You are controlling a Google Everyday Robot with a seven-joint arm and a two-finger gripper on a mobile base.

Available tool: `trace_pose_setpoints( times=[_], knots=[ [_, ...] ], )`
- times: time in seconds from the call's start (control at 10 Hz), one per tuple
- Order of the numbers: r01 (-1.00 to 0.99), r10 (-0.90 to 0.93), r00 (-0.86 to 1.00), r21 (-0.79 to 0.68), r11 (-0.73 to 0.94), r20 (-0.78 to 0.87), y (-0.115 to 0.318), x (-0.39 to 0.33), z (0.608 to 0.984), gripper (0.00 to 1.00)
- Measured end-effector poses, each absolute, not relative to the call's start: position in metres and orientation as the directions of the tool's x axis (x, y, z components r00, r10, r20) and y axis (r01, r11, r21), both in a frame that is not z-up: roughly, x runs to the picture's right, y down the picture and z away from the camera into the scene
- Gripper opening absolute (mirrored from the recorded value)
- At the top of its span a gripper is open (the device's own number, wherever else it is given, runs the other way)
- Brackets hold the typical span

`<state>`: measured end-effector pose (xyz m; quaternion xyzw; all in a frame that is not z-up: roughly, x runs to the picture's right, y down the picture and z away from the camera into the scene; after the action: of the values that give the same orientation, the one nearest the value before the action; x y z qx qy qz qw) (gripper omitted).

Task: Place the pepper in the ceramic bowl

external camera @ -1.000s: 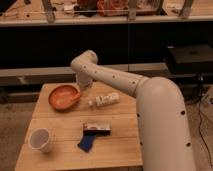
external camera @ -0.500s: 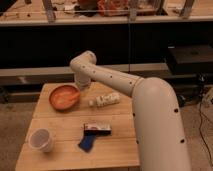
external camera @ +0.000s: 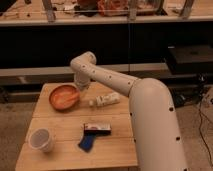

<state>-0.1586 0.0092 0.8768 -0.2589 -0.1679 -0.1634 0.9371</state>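
end effector [external camera: 80, 86]: you have it over the far side of the worktop [external camera: 60, 125], hanging from the bend of the arm [external camera: 150, 115], just beside the right rim of the ceramic bowl [external camera: 64, 97].
end effector state: you cannot tell how far open it is, nor whether it has hold of anything.
ceramic bowl: orange, wide and shallow, on the far left of the worktop.
pepper: you cannot make it out.
white bottle [external camera: 106, 99]: on its side, right of the ceramic bowl.
white cup [external camera: 41, 139]: upright at the near left corner, well apart from the ceramic bowl.
dark packet [external camera: 97, 128]: mid-worktop, a blue object [external camera: 86, 143] just in front of it.
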Motion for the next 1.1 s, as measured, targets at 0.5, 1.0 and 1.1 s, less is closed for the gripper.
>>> trace_pose_setpoints(
  times=[0.5,1.0,1.1],
  knots=[
    [0.389,-0.209,0.890,-0.435,0.812,0.406,0.010,-0.174,0.883,0.01],
    [0.375,-0.194,0.894,-0.439,0.817,0.403,0.009,-0.180,0.888,0.01],
    [0.371,-0.191,0.896,-0.439,0.818,0.401,0.008,-0.180,0.888,0.01]
  ],
)
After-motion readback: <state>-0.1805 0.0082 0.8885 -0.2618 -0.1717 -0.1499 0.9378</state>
